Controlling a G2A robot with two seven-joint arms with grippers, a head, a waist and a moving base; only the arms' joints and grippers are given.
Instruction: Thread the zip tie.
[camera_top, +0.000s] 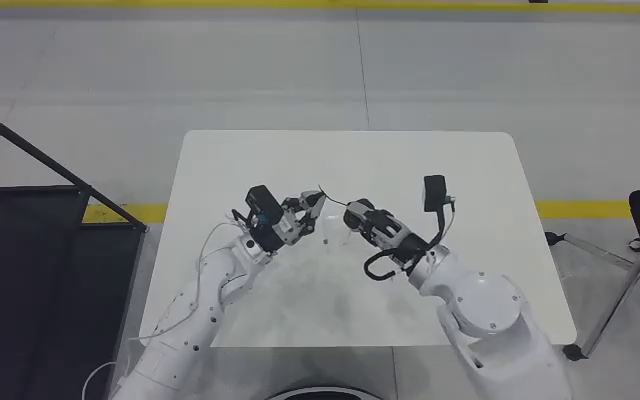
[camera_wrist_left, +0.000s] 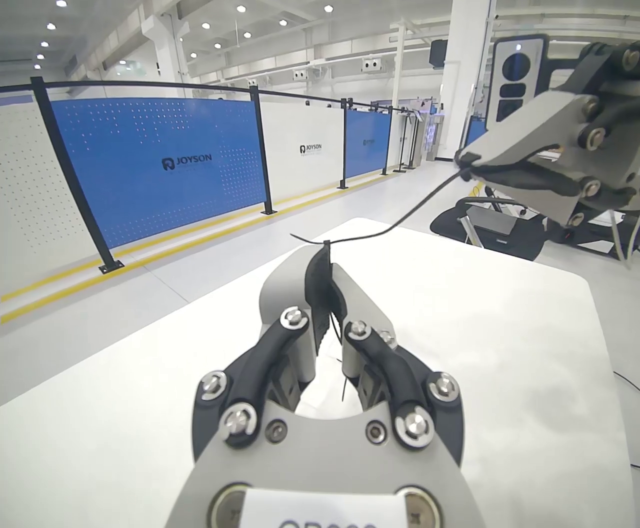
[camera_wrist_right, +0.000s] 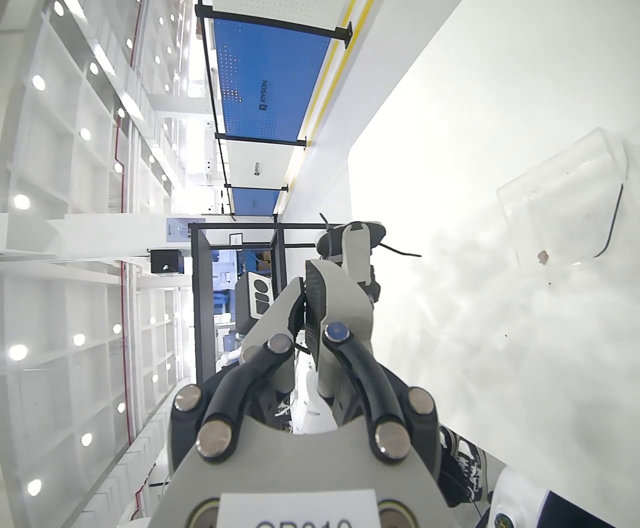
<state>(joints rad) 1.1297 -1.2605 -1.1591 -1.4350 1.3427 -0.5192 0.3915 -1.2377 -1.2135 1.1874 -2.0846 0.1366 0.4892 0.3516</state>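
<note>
A thin black zip tie (camera_wrist_left: 400, 222) is stretched between my two grippers above the white table (camera_top: 450, 170). My left gripper (camera_wrist_left: 325, 257) is shut on its head end, and a short tip pokes out past the head. From there the strap curves up to my right gripper (camera_wrist_left: 467, 165), which is shut on it. In the top view the left gripper (camera_top: 312, 205) and right gripper (camera_top: 352, 212) face each other near the table's middle, with the zip tie (camera_top: 333, 199) between them. In the right wrist view my right gripper (camera_wrist_right: 304, 280) points at the left gripper's fingers (camera_wrist_right: 357, 240).
A clear plastic sheet or tray (camera_wrist_right: 565, 200) lies flat on the table near the grippers, with another black strap (camera_wrist_right: 612, 225) along its edge. A black-framed barrier (camera_top: 60, 175) stands off the table's left side.
</note>
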